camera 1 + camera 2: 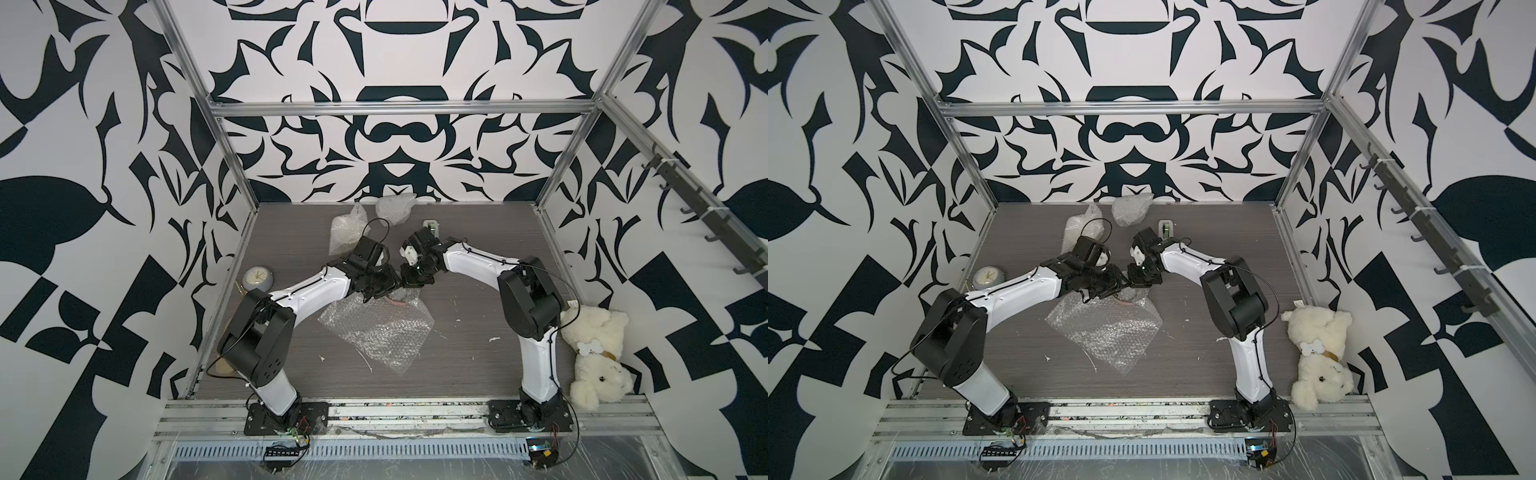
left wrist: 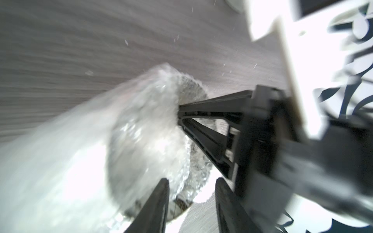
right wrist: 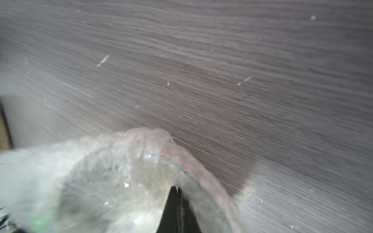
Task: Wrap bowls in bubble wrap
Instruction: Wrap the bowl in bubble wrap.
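While right pincer (image 3: 176, 188) pinched bubble wrap (image 1: 376, 328) over bowl (image 1: 402, 296) | left pincer (image 2: 191, 180) gaped open | best next was regripping loose edge tautly

From high at the near edge, both top views show us the whole table (image 1: 478, 353), facing down toward the back wall (image 1: 399, 137). Both wrist views sit close over the same bubble wrap (image 2: 141, 121) and table grain.

You cannot read the pattern on the bowl (image 2: 145, 145): the bubble wrap (image 2: 84, 129) veils it, and both wrist views are smeared. The right gripper (image 2: 179, 113) buries its tips in that wrap.
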You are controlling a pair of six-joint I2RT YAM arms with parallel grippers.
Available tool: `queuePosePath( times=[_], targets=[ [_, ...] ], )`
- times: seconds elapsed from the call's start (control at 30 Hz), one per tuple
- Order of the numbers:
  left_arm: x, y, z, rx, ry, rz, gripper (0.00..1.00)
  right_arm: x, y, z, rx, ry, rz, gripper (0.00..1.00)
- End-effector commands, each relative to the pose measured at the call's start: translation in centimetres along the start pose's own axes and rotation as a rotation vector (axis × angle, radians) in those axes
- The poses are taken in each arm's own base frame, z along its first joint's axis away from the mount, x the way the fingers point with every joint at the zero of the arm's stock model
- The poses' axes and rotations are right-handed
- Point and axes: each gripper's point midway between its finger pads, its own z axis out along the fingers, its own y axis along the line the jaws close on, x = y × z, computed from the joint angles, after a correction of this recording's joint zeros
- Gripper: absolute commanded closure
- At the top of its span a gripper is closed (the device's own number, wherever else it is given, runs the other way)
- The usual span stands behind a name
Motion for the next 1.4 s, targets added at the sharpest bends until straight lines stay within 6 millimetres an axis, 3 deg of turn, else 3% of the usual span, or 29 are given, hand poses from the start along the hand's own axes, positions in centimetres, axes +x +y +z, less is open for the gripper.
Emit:
queuePosePath(
  times=[0.0,0.13,0.47,0.6,0.83,1.03,1.13,1.23,1.37],
  targets=[
    [-0.6,0.4,-1.8,-0.039,-0.061,0.017,0.58,1.6,-0.9,0.1,0.063,0.052,-0.003,0.97],
    [-0.8,1.9,-1.5,-0.05,-0.076,-0.017,0.61,1.3,0.4,-0.4,0.048,0.036,-0.039,0.97],
    [0.7,5.5,3.0,-0.127,0.037,-0.035,0.73,0.8,3.0,-2.5,-0.026,-0.018,-0.077,0.97],
    [1.2,5.9,3.1,-0.131,0.046,-0.037,0.84,0.4,3.9,-3.7,-0.054,-0.049,-0.08,0.97],
    [1.2,5.9,3.0,-0.127,0.041,-0.035,0.85,-1.2,5.8,-5.6,-0.112,-0.108,-0.077,0.98],
    [1.2,5.9,3.0,-0.124,0.041,-0.036,0.85,-1.2,5.9,-4.8,-0.129,-0.089,-0.07,0.98],
    [1.1,5.8,2.9,-0.119,0.037,-0.035,0.85,-0.5,6.1,-3.1,-0.161,-0.034,-0.055,0.98],
    [0.7,5.4,2.5,-0.117,0.014,-0.026,0.84,0.5,5.3,-1.0,-0.127,0.021,-0.035,0.98],
    [-0.4,5.3,0.3,-0.15,-0.072,-0.002,0.77,1.4,3.4,0.3,-0.05,0.05,-0.021,0.99]
  ],
)
